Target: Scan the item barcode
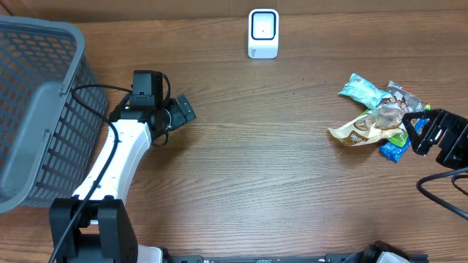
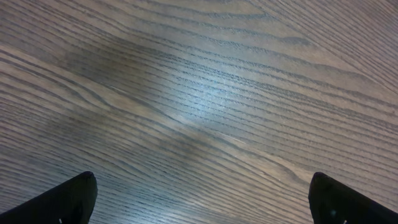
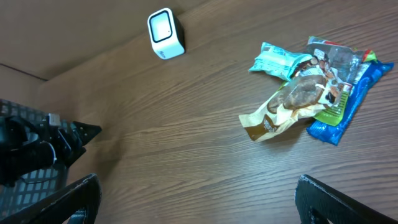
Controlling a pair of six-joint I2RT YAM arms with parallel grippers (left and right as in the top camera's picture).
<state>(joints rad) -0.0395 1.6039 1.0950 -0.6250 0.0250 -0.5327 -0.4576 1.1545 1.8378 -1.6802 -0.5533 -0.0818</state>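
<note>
A small pile of snack packets (image 1: 376, 115) lies at the right of the table: a teal packet (image 3: 278, 60), a tan cookie wrapper (image 3: 283, 109), a blue packet (image 3: 348, 106) and a picture-printed one. The white barcode scanner (image 1: 263, 33) stands upright at the far middle edge, also in the right wrist view as the scanner (image 3: 165, 33). My right gripper (image 1: 428, 131) hovers just right of the pile, open, nothing between its fingers. My left gripper (image 1: 181, 111) is open over bare wood at the left, far from the packets; its fingertips (image 2: 68, 199) show only table between them.
A grey mesh basket (image 1: 33, 109) fills the left edge of the table, right behind my left arm (image 1: 121, 157). A black cable (image 1: 439, 191) trails from the right arm near the right edge. Bare wood lies between the arms and in front of the scanner.
</note>
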